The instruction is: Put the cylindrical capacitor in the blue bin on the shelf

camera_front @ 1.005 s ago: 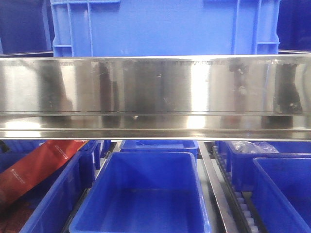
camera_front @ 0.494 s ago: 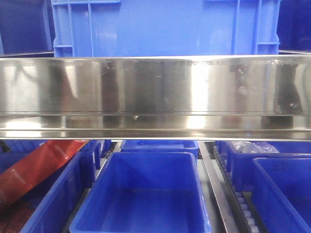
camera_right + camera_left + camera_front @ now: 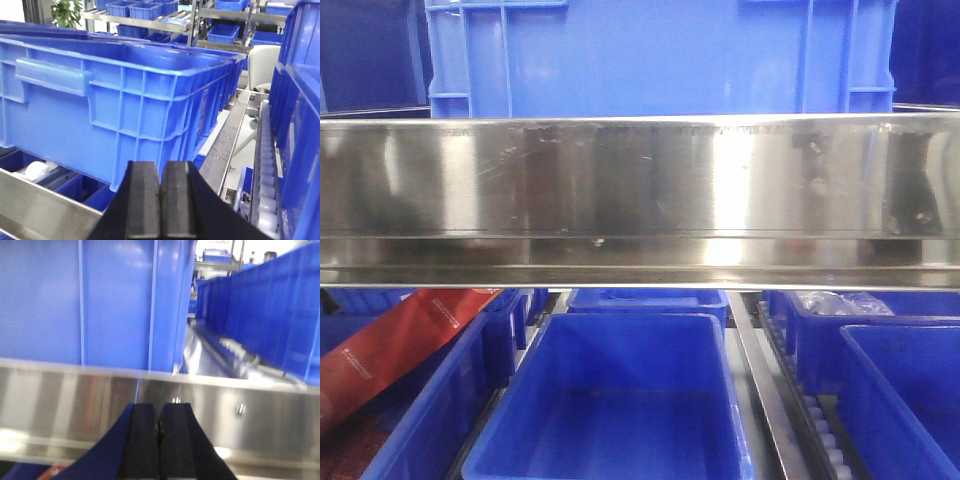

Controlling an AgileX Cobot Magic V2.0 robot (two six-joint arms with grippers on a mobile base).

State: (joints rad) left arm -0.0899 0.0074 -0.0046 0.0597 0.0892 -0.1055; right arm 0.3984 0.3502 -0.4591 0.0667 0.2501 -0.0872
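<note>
The cylindrical capacitor does not show in any view. The shelf's shiny steel front rail [image 3: 640, 190] crosses the front view. Below it an open blue bin [image 3: 625, 318] sits in the middle with nothing visible inside. Neither gripper appears in the front view. My left gripper [image 3: 160, 412] is shut, pads pressed together with nothing seen between them, right in front of the steel rail [image 3: 75, 400]. My right gripper [image 3: 160, 170] is shut too and holds nothing visible. It faces the corner of a large blue crate [image 3: 100, 110] above the rail [image 3: 40, 205].
The large blue crate [image 3: 660, 55] stands on the upper level. A red packet [image 3: 390, 345] lies in the lower left bin. More blue bins [image 3: 900, 400] and a clear plastic bag [image 3: 840, 303] are on the right. Roller tracks [image 3: 820, 420] run between bins.
Dark reflections on the left part of the steel rail have shifted and faded. The bins and the red packet have not moved.
</note>
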